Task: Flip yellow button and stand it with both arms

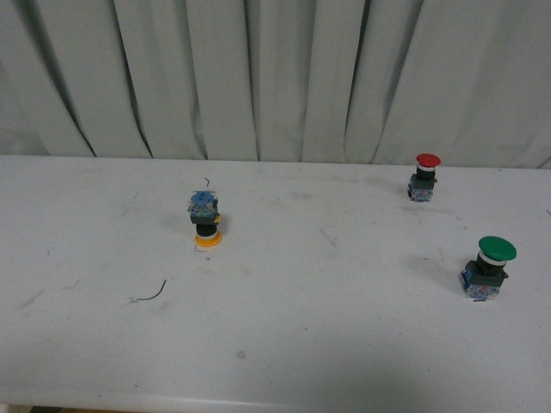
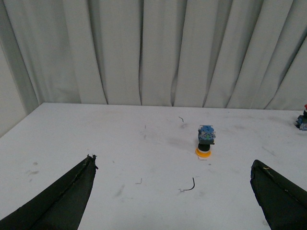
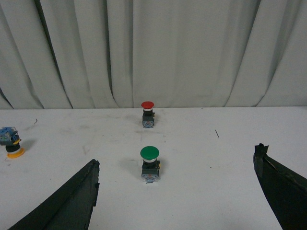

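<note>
In the front view, the yellow button (image 1: pixel 206 221) stands upside down on the white table (image 1: pixel 301 344), left of centre. Its cap rests on the surface and its blue block points up. A red switch (image 1: pixel 424 177) stands upright far back on the right. A green switch (image 1: pixel 488 268) stands upright nearer, at the right edge. A short bent wire (image 1: pixel 151 296) lies left of the button and nearer the camera. A pale curtain (image 1: pixel 275 77) hangs behind the table. Neither arm shows here.

In the left wrist view, the left gripper (image 2: pixel 173 162) is spread wide, its two black fingers (image 2: pixel 62 201) far apart. It holds nothing and touches nothing. The yellow button (image 2: pixel 205 141) sits beyond it, well apart from both fingers, cap down. The wire (image 2: pixel 188 185) lies between gripper and button.

In the right wrist view, the right gripper (image 3: pixel 176 157) is also spread wide and empty, its fingers (image 3: pixel 283 191) clear of everything. The green switch (image 3: pixel 149 163) stands ahead between the fingers, touching neither, with the red switch (image 3: pixel 147 114) behind it. The yellow button (image 3: pixel 10 143) shows at the picture's edge, well apart from this gripper.
</note>
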### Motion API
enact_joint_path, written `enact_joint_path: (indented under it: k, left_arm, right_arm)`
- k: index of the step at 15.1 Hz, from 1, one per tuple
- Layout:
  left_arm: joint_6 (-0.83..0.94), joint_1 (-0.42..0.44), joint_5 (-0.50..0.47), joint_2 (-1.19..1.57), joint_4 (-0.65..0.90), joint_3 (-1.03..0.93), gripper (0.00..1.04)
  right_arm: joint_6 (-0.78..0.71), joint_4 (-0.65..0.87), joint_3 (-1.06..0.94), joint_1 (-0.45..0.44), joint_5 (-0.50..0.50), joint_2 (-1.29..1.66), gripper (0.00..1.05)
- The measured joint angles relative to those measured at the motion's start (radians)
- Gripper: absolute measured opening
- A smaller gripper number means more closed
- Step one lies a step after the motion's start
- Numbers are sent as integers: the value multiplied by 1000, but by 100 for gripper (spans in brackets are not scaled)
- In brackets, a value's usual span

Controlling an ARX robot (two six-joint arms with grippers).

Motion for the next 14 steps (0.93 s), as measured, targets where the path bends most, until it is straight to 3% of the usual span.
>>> enact_joint_path:
  k: [8,9,10,14]
  left_arm:
    - [0,0,0,0,0,0,98]
    - [-42,4,37,52,-145,49,98]
    - [-95,0,56,186,-189,109,98]
    - [-126,-86,-5,689,259,265,98]
  right_arm:
    - [0,0,0,0,0,0,98]
    - [0,0,0,0,0,0,98]
    - [0,0,0,0,-1,0,98]
    - [0,0,0,0,0,0,98]
